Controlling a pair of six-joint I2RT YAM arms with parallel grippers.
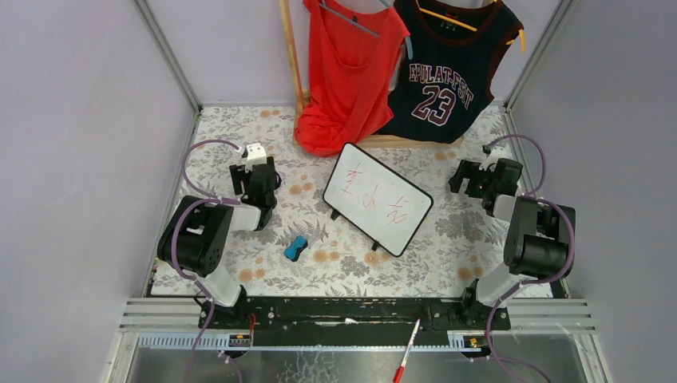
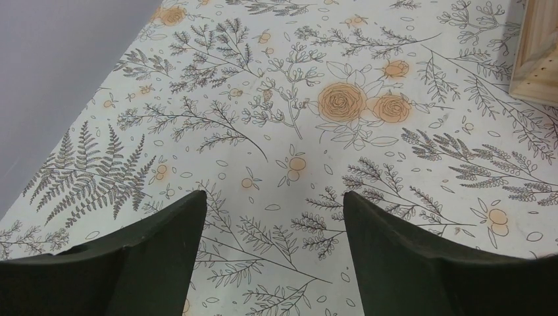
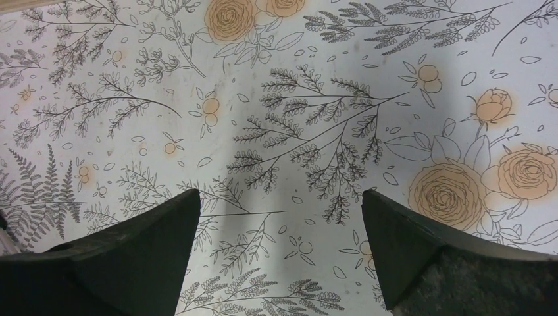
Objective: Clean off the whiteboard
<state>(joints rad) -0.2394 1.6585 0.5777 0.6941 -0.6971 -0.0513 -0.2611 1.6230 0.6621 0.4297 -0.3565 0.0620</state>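
Note:
The whiteboard (image 1: 378, 199) lies tilted at the table's centre, black-framed, with red handwritten marks on it. A small blue eraser (image 1: 295, 248) lies on the cloth to its front left. My left gripper (image 1: 257, 177) is left of the board, open and empty; in the left wrist view (image 2: 275, 204) only floral cloth shows between its fingers. My right gripper (image 1: 473, 177) is right of the board, open and empty; the right wrist view (image 3: 279, 204) shows cloth, a strip of the wooden rack and the board's corner. Neither wrist view shows the eraser.
A red top (image 1: 348, 72) and a dark "23" jersey (image 1: 447, 72) hang on a wooden rack at the back, its base (image 2: 538, 59) near the left gripper. A red marker (image 1: 406, 361) lies in front of the arm bases. Grey walls close both sides.

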